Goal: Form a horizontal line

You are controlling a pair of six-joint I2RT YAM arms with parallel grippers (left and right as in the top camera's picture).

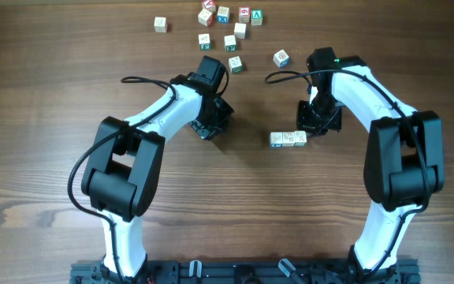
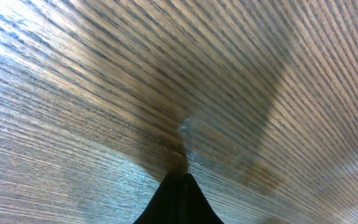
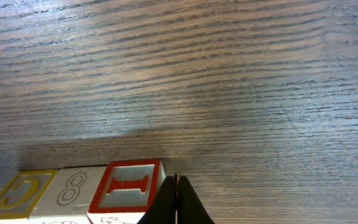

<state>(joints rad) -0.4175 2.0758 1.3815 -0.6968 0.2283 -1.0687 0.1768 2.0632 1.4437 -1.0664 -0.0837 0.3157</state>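
The horizontal line (image 1: 288, 139) is a short row of three pale letter cubes, touching side to side, on the table's middle right. In the right wrist view the row (image 3: 73, 190) shows a yellow C, an 8 and a red I. My right gripper (image 1: 319, 120) is shut and empty, its tips (image 3: 176, 202) right beside the row's red I end. My left gripper (image 1: 211, 126) is shut and empty over bare wood left of the row, its tips (image 2: 179, 196) close to the table.
Several loose letter cubes lie scattered at the back of the table, among them one at the far left (image 1: 160, 24), one near the left arm (image 1: 235, 64) and one near the right arm (image 1: 281, 57).
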